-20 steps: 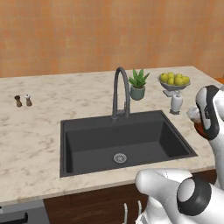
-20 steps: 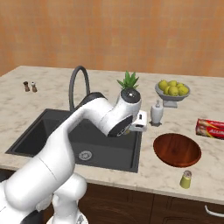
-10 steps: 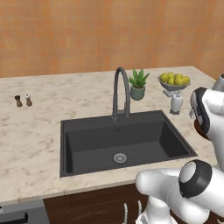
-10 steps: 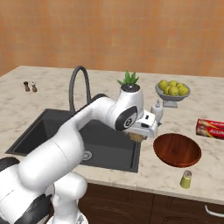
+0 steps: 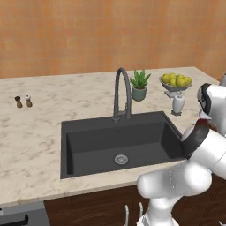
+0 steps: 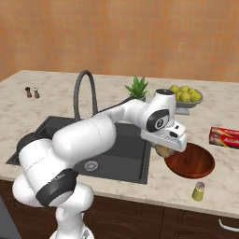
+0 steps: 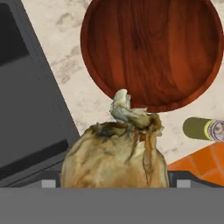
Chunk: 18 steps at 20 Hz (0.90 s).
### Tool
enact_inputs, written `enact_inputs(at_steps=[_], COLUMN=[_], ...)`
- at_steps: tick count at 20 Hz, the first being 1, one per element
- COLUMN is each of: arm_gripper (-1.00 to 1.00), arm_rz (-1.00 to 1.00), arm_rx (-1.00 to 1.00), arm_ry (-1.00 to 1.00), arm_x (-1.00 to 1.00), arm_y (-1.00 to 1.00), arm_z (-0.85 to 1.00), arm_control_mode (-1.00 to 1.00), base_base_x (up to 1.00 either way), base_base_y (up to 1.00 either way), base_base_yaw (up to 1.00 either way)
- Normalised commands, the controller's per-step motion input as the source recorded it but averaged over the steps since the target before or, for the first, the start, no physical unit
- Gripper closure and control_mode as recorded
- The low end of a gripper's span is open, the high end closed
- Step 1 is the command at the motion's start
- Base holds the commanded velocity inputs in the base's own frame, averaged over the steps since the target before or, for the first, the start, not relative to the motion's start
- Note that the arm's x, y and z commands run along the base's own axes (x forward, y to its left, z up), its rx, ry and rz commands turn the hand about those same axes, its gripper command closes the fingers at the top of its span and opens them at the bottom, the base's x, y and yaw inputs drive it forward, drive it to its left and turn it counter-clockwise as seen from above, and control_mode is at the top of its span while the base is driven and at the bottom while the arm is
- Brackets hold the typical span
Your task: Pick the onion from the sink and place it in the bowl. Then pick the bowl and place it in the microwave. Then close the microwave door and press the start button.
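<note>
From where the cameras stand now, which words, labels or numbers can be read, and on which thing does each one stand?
Red box on the counter right of the bowl: white lettering, too blurred to read.
Round dark joint cap on the arm's wrist: a small white mark, too small to read.
Nothing else bears text.

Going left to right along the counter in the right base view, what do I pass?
Salt and pepper shakers → tap → potted plant → bowl → orange box.

Bright even rendered light, soft shadows, sharp
</note>
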Motion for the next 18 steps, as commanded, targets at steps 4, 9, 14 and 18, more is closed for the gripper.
enact_inputs(at_steps=[4, 9, 14, 18], arm_gripper=[1.0, 1.0, 1.0, 1.0], arm_rz=[-0.08, -0.08, -0.07, -0.06], arm_rx=[0.15, 0.12, 0.13, 0.08], arm_ry=[0.2, 0.17, 0.13, 0.1], arm_x=[0.41, 0.47, 0.51, 0.45], arm_y=[-0.52, -0.4, -0.31, -0.22], arm_z=[-0.27, -0.39, -0.34, -0.42], arm_control_mode=[-1.0, -1.0, -1.0, -1.0], base_base_x=[0.0, 0.0, 0.0, 0.0], base_base_y=[0.0, 0.0, 0.0, 0.0], base_base_yaw=[0.0, 0.0, 0.0, 0.0])
